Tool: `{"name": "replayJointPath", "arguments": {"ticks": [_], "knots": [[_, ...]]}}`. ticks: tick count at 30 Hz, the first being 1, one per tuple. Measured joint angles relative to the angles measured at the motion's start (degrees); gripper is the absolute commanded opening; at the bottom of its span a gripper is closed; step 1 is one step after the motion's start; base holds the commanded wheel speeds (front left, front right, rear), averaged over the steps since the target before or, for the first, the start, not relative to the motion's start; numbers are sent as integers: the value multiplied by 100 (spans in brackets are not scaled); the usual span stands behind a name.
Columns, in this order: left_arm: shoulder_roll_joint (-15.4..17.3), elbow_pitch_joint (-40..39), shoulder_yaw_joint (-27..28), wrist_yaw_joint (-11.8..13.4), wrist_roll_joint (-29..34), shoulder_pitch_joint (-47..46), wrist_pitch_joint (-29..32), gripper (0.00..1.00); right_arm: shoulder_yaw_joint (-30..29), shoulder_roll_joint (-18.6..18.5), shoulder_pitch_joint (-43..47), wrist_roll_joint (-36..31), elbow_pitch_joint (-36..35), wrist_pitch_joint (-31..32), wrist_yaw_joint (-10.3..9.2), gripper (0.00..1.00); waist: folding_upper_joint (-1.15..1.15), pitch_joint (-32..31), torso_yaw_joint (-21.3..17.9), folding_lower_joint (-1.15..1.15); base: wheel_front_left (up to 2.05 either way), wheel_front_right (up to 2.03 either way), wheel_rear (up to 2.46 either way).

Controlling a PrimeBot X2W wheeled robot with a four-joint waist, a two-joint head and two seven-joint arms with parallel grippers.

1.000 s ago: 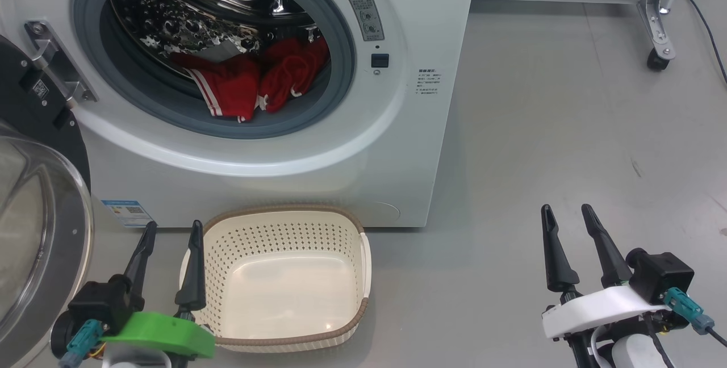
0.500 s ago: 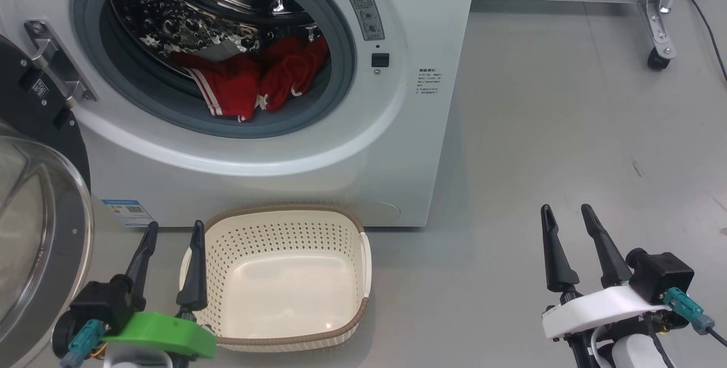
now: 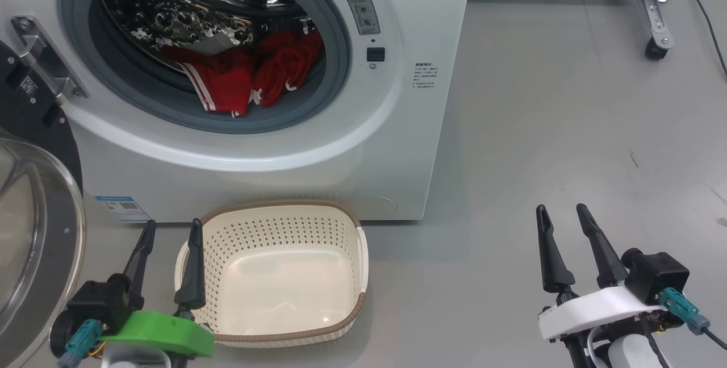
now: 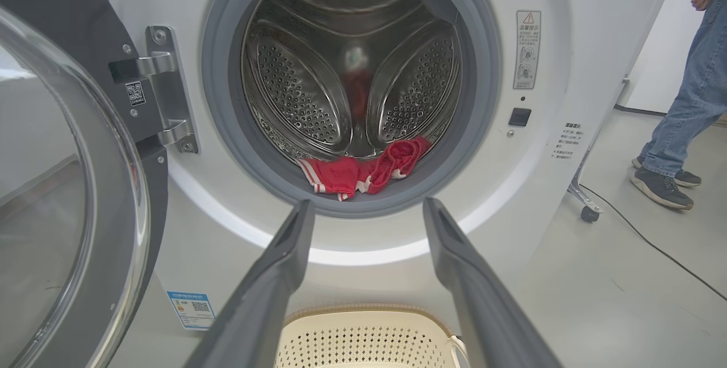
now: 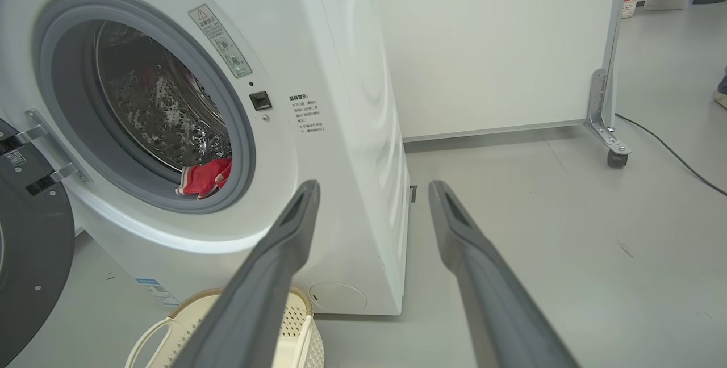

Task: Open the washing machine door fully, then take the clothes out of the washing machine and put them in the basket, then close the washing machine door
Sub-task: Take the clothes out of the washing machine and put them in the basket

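The white washing machine (image 3: 397, 146) stands with its round door (image 3: 34, 226) swung wide to the left, glass bowl bulging toward me. Red clothes (image 3: 250, 75) with white stripes lie at the drum's front lip, also in the left wrist view (image 4: 363, 170) and the right wrist view (image 5: 205, 178). On the floor before the machine sits the cream basket (image 3: 284, 271), nothing in it. My left gripper (image 3: 170, 229) hangs open beside the basket's left rim. My right gripper (image 3: 562, 212) is open over bare floor at the right, holding nothing.
A white panel on a metal leg with a castor (image 3: 656, 50) stands at the back right, a black cable (image 3: 704, 10) trailing on the floor. A person's legs in jeans and dark shoes (image 4: 673, 146) stand to the machine's right. Grey floor spreads to the right.
The whole head picture has shifted slightly up and left, so the camera moved. Both grippers, clothes, basket and door keep their places.
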Motion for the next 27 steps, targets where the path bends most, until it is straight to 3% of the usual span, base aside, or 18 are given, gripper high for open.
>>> {"name": "replayJointPath", "arguments": {"ticks": [16, 27], "knots": [[183, -77, 38, 0, 29, -60, 47, 100, 166, 9, -79, -14, -98, 0, 2, 100, 0, 556, -367, 0, 0, 0, 0], [357, -80, 254, 8, -62, -1101, 628, 100, 288, 76, -340, -13, -224, 0, 2, 100, 0, 1177, -826, 0, 0, 0, 0]]}}
